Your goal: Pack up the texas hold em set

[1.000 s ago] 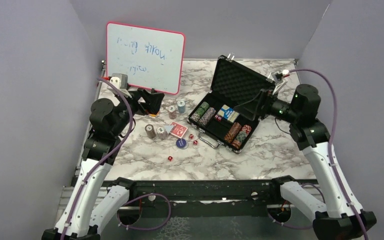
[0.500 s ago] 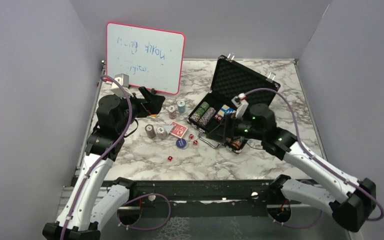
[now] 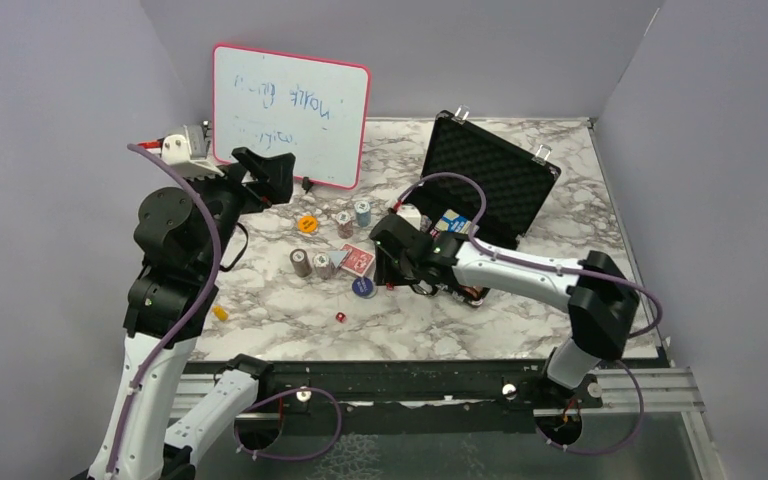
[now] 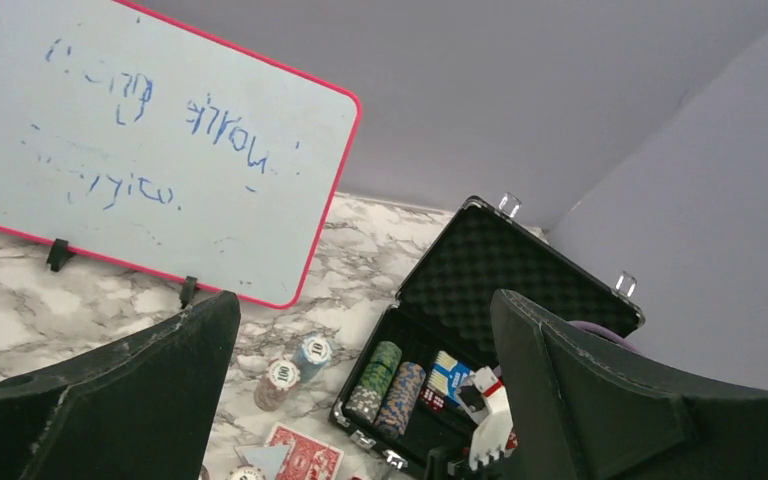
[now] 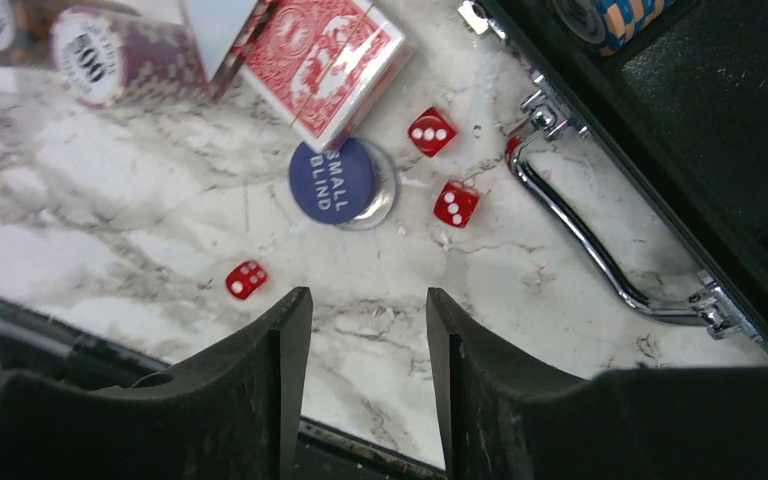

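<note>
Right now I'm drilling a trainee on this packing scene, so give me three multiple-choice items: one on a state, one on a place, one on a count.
1. How is the black case? A shut; B open, lid up; C upside down.
2. Where does the blue button lie? A inside the case; B on the case's lid; C on the table beside the red-backed cards.
3. How many red dice lie on the table? A three; B one; C six.
Answers: B, the foam-lined lid stands raised; C, the button rests on the marble next to the deck; A, the right wrist view shows three.
</note>
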Controlling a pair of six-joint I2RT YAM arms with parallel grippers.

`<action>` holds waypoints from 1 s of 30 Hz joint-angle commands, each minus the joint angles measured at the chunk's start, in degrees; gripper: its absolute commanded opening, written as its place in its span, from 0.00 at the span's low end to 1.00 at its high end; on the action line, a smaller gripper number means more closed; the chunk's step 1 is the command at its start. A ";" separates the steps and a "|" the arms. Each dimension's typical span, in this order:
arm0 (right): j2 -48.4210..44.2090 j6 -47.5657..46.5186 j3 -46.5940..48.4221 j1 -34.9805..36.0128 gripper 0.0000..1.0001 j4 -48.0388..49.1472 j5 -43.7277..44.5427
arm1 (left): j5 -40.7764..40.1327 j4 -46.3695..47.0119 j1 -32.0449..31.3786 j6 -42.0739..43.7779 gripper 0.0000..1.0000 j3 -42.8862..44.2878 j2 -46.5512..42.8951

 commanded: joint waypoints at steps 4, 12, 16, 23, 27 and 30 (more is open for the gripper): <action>11.09 3.83 10.26 0.95 0.46 -13.14 9.86 | -5.07 -2.94 -0.42 -1.36 0.99 -2.26 -1.47; 14.44 4.20 10.37 1.04 0.46 -10.97 7.72 | -5.74 -3.38 -0.98 -2.17 0.99 -4.04 -2.18; 14.17 -1.77 10.38 1.35 0.53 -4.12 2.39 | -7.03 -3.71 -1.67 -1.25 0.99 -3.57 -2.24; 15.70 -10.07 13.36 1.66 0.58 3.08 -3.10 | -9.77 -4.51 -2.70 -1.19 0.99 -0.69 -2.40; 17.31 -11.98 15.96 1.68 0.59 5.07 -4.02 | -10.99 -4.84 -3.41 -0.65 0.99 0.83 -2.24; 18.72 -12.39 17.72 1.70 0.59 5.47 -4.51 | -11.87 -5.14 -3.78 -0.09 0.99 1.12 -2.23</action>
